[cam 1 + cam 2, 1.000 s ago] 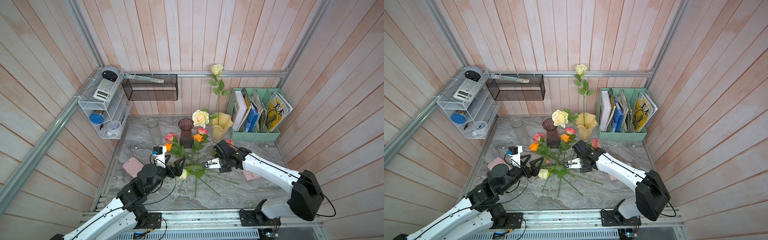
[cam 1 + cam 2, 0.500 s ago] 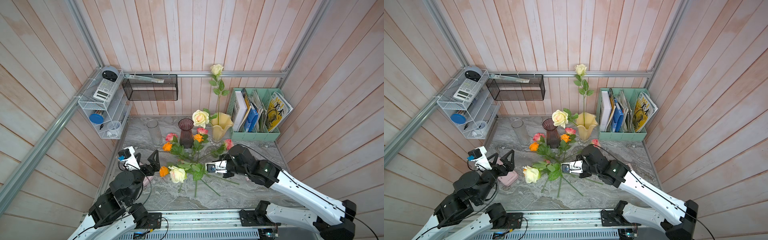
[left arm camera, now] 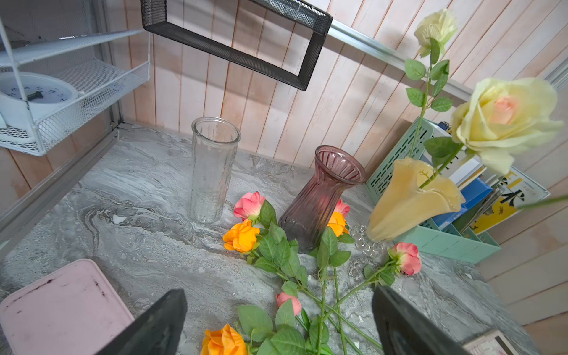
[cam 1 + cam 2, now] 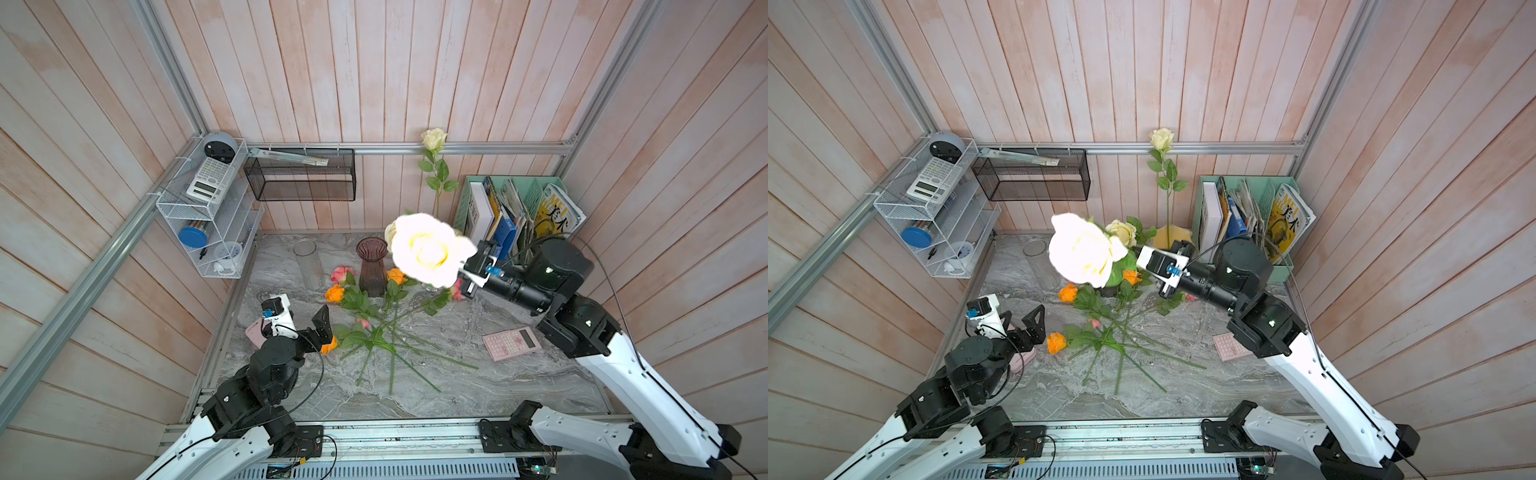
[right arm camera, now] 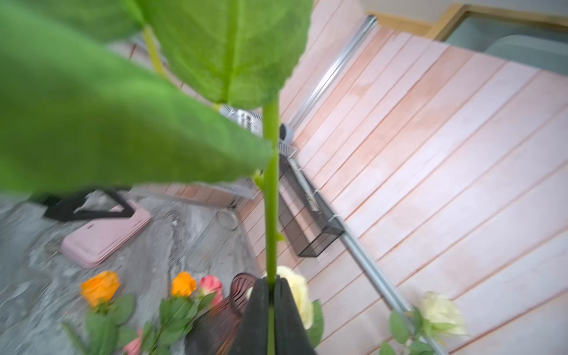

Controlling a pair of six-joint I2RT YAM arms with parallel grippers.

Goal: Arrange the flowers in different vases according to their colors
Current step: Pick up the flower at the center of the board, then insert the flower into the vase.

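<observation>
My right gripper (image 5: 271,289) is shut on the green stem of a cream rose (image 4: 428,249), held high above the table near the pale yellow vase (image 4: 1171,237). Two more cream roses (image 4: 1161,138) (image 3: 504,116) stand in that vase (image 3: 408,199). The clear glass vase (image 4: 308,262) and the purple ribbed vase (image 4: 372,266) stand with nothing in them. Orange roses (image 4: 334,293) and pink roses (image 4: 343,274) lie crossed on the marble in front of them. My left gripper (image 4: 1021,322) hovers open at the left beside an orange rose (image 4: 1056,343), holding nothing.
A pink calculator (image 4: 512,343) lies at the right and a pink case (image 3: 61,310) at the left by my left gripper. The mint file holder (image 4: 515,216) stands back right. A white wire shelf (image 4: 208,216) and a black mesh basket (image 4: 301,174) hang on the walls.
My right gripper has lifted the cream rose off the pile, up and back towards the yellow vase. The left arm has drawn back to the left, open throughout.
</observation>
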